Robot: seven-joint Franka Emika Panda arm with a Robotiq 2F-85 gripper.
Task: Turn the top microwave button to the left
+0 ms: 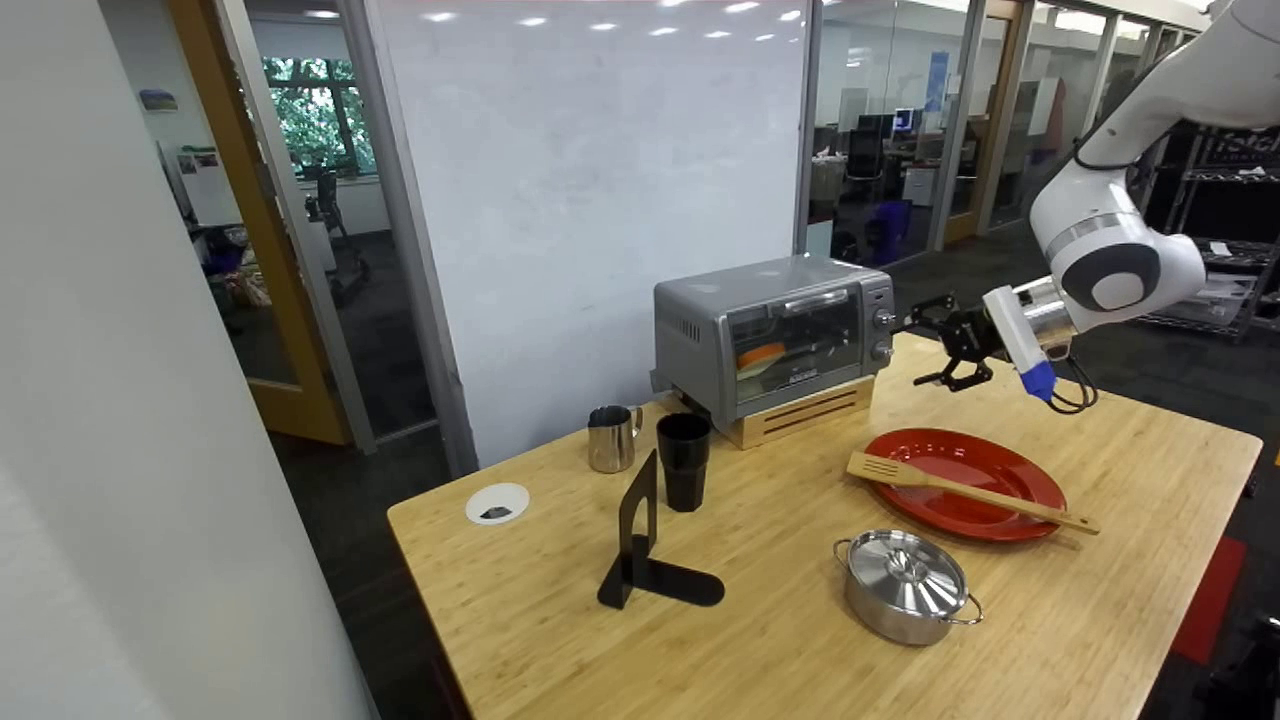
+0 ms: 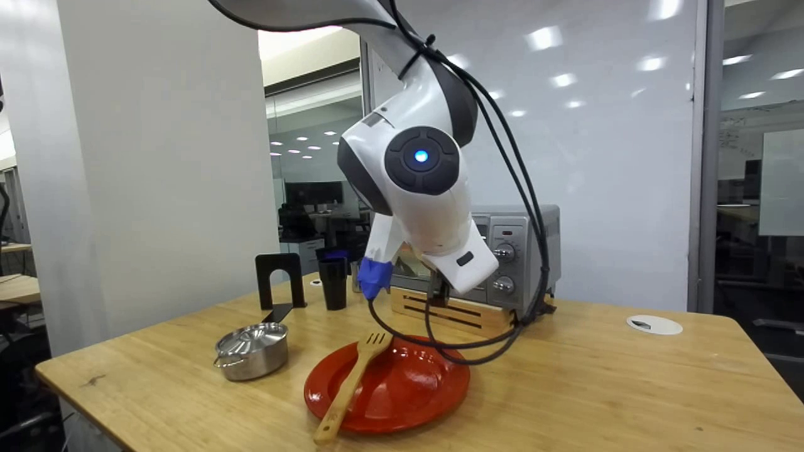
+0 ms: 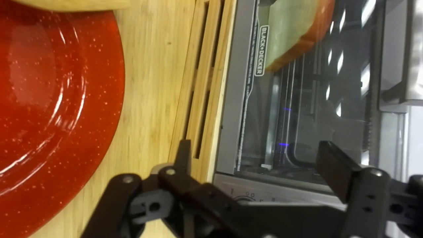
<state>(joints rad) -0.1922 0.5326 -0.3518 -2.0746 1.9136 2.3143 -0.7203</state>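
The microwave is a grey toaster oven (image 1: pixel 770 279) on a wooden stand; it also shows in an exterior view (image 2: pixel 549 246) and the wrist view (image 3: pixel 226 145). Its front panel has a top knob (image 1: pixel 884 318) and a lower knob (image 1: pixel 881 352). The top knob (image 2: pixel 504 252) and lower knob (image 2: pixel 504 284) also show in an exterior view. My gripper (image 1: pixel 908 350) is open and empty, in front of the panel. In the wrist view its fingers (image 3: pixel 254 155) are wide apart before the glass door. There, a dial ring (image 3: pixel 244 199) shows partly; the top knob is hidden behind the gripper.
A red plate (image 1: pixel 950 450) with a wooden spatula (image 1: pixel 905 474) lies in front of the oven. A lidded steel pot (image 1: pixel 905 585), black cup (image 1: pixel 685 465), steel pitcher (image 1: pixel 611 440) and black bookend (image 1: pixel 632 560) stand on the table. Cables (image 2: pixel 483 351) hang from the wrist.
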